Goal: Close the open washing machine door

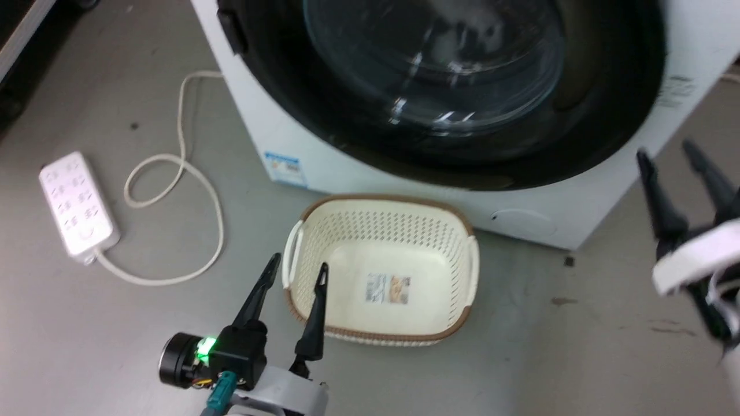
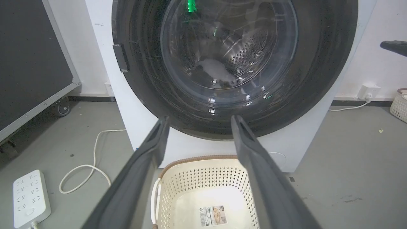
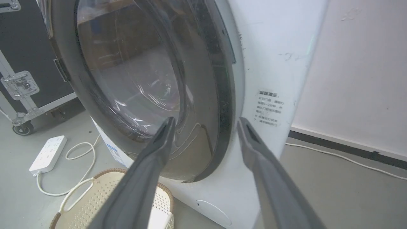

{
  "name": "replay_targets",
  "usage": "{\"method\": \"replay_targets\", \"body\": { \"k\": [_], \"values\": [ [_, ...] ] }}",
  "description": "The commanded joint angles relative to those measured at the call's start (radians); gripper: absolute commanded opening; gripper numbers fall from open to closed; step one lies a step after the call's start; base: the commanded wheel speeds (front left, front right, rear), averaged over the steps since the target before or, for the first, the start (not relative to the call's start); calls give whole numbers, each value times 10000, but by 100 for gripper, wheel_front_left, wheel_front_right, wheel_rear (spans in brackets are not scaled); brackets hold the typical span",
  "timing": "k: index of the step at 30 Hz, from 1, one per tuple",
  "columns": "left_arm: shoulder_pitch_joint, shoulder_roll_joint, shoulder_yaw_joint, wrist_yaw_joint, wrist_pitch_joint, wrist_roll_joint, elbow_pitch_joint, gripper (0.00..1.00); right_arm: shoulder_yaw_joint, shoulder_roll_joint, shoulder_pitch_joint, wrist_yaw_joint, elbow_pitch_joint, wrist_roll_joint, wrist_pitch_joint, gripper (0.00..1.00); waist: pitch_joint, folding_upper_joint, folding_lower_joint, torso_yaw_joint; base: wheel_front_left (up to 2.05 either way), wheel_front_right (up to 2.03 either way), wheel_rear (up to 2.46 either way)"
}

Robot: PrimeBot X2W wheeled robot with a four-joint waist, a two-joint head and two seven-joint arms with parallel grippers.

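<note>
Head view looks down on a bare grey floor [image 1: 144, 323]. At the far left lies a white power strip [image 1: 78, 202], and its pale cord [image 1: 180, 121] loops away toward the washing machine [image 1: 263, 133]. In the left wrist view a black wheeled case [image 2: 31, 63] stands left of the machine. A white wall [image 2: 375, 63] runs behind, with a socket [image 2: 369, 90] low on it to the right.

The left gripper [image 1: 299, 263] hangs near, its two dark fingers spread and holding nothing. Its tips are just beside the left handle of a cream perforated basket [image 1: 324, 242], which stands on the floor close in front of the machine.

The white machine fills the far middle, with a blue label [image 1: 284, 167] at its lower left and a round service flap [image 1: 523, 222] at its lower right. The washing machine door [image 1: 474, 164] covers most of the front. It has a wide glossy black rim around a bulging clear window, through which the left wrist view shows the perforated steel drum and something pale. From the right wrist view the rim seems to lie flat against the front, though I cannot tell whether it is latched.

At the right edge the right gripper [image 1: 665, 150] is blurred. Its fingers are apart and empty, near the machine's lower right corner but clear of it.
</note>
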State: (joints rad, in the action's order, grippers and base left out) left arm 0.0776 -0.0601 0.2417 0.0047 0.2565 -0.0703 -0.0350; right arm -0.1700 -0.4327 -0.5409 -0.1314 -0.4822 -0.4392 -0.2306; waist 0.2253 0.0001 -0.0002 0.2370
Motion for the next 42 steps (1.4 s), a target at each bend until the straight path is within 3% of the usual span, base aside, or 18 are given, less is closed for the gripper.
{"method": "replay_targets", "body": {
  "k": [1, 8, 12, 20, 30, 31, 42],
  "values": [
    [-154, -58, -124, -50, 53, -91, -87, 100, 312, 314, 702, 7, 308, 421, -136, 100, -648, -1, 2, -606, 0, 0, 0],
    [-494, -123, -507, -202, 53, -198, -323, 100, 1818, 2052, 3290, 7, 2328, 2133, -278, 100, -1256, -1, 2, -1296, 0, 0, 0],
    [-703, -163, -701, -285, 53, -258, -448, 100, 2547, 3153, 4455, 7, 3279, 2479, -293, 100, -1484, -1, 2, -1573, 0, 0, 0],
    [-1007, -187, -773, -429, 53, -128, -687, 100, 2716, 3742, 6023, 7, 3894, 3885, -308, 100, -1865, -1, 2, -1705, 0, 0, 0],
    [-995, -150, -782, -550, 53, -79, -813, 100, 2566, 3819, 6161, 7, 4180, 4269, -310, 100, -1982, -1, 2, -1692, 0, 0, 0],
    [-950, -151, -754, -527, 0, -119, -801, 0, 2569, 3766, 6032, 0, 4125, 4257, -266, 0, -1984, -1, 2, -1691, 0, 0, 0],
    [-939, -136, -829, -495, -164, -74, -740, 0, 2525, 3767, 5993, 0, 4159, 4250, -118, 0, -2004, -1, 2, -1728, 0, 0, 0]
  ]
}}
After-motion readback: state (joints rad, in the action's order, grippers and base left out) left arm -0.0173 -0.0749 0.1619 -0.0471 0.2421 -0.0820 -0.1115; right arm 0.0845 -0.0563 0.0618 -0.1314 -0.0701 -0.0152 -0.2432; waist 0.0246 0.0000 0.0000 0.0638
